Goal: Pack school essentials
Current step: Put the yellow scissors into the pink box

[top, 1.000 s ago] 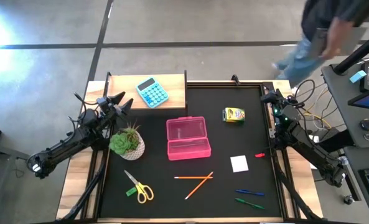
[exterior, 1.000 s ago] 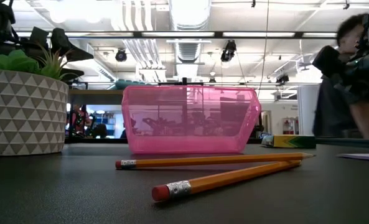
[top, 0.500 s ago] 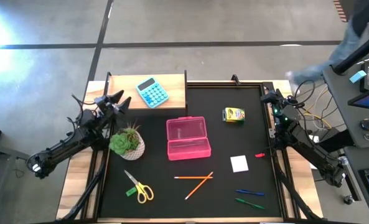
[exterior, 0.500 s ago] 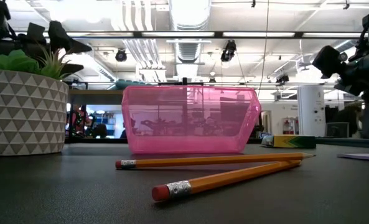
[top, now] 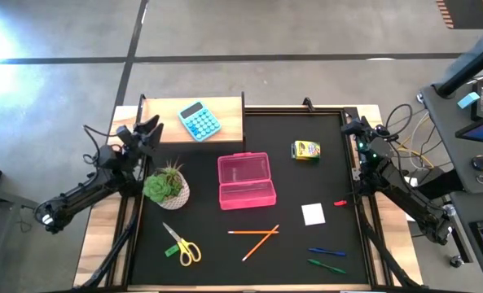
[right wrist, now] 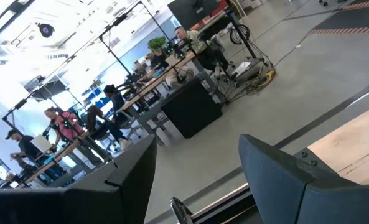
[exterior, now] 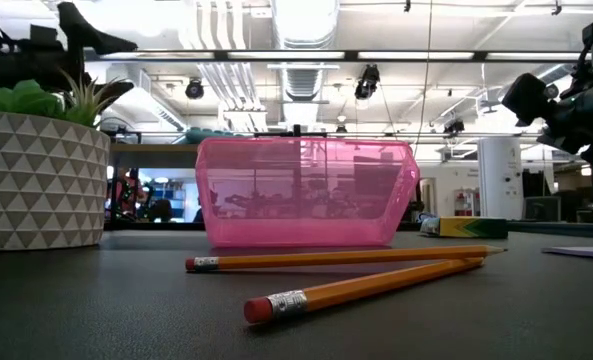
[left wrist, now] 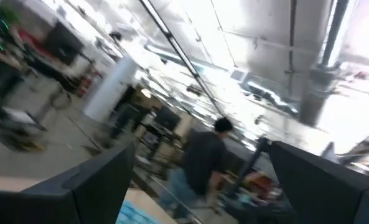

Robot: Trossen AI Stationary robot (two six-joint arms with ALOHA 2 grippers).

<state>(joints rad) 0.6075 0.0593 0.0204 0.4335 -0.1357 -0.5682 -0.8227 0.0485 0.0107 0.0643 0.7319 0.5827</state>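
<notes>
The pink see-through case stands mid-table, also seen in the low view. Near it lie two orange pencils, crossed at one end, yellow-handled scissors, a white note pad, a blue pen, a green pen and the yellow crayon box. My left gripper hovers open beyond the plant, above the table's left edge. My right gripper hangs open over the far right corner. Both wrist views look out into the room.
A potted green plant stands just below the left gripper. A light-blue calculator lies on the wooden board at the far left. A small red thing lies by the note pad. A person stands in the room beyond.
My left gripper has risen and drawn back a little toward the table's left and far side, staying open. A person beyond the far right corner has walked out of the high and low views.
</notes>
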